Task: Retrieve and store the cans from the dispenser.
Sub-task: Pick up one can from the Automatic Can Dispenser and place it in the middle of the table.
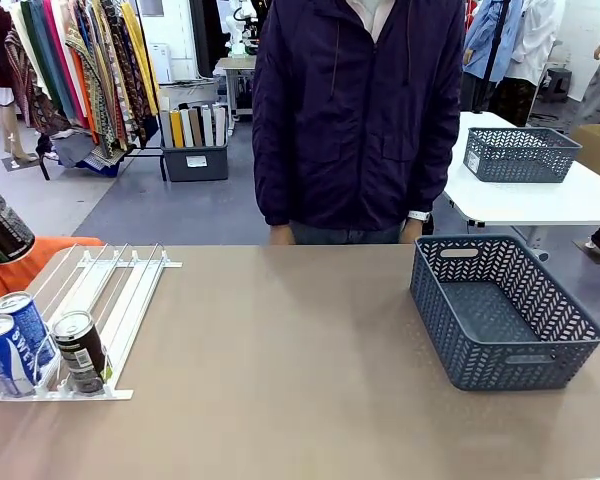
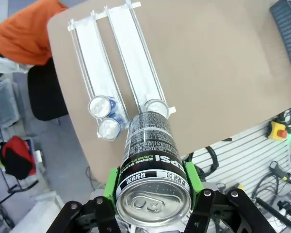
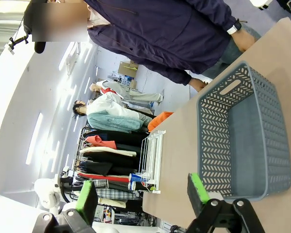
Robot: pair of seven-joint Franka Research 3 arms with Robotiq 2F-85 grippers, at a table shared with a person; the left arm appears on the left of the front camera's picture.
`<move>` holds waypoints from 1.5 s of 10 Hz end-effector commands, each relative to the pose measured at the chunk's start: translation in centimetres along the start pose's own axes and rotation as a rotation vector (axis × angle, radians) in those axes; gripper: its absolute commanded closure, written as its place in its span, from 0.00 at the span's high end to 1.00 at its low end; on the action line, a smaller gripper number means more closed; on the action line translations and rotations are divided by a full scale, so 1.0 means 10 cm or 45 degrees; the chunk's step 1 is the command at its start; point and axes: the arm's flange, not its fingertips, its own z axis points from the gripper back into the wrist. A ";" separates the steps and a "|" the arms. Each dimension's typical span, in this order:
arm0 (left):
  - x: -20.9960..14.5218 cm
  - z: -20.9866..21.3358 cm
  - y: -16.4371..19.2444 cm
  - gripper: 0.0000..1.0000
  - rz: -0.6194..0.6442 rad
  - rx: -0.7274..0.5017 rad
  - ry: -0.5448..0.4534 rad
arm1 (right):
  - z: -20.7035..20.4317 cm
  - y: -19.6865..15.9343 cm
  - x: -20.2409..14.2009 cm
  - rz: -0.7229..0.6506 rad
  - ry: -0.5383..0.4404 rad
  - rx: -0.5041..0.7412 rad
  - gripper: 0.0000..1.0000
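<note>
Left wrist view: our left gripper (image 2: 153,183) clamps a black can (image 2: 149,143) above the dispenser (image 2: 132,53). Two blue cans (image 1: 20,338) and a second black can (image 1: 80,350) sit at its front; we see the grey basket (image 1: 500,372) empty, right gripper (image 3: 141,190) spread.

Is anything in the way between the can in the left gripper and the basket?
Nothing visible. The left gripper holds a black can above the dispenser, and nothing stands on the table from there to the basket.
</note>
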 end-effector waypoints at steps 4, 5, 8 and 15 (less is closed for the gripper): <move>-0.02 0.03 -0.06 0.00 -0.001 0.011 -0.012 | 0.01 0.02 0.03 0.031 -0.013 0.020 1.00; 0.01 -0.01 -0.05 0.00 -0.010 0.008 0.004 | 0.01 0.02 0.03 0.031 -0.013 0.020 1.00; 0.55 -0.13 -1.20 0.00 -0.191 -0.174 -0.134 | 0.01 0.02 0.03 0.031 -0.013 0.020 1.00; 1.55 -2.16 -3.52 0.00 -0.495 -0.118 0.064 | 0.01 0.02 0.03 0.031 -0.013 0.020 1.00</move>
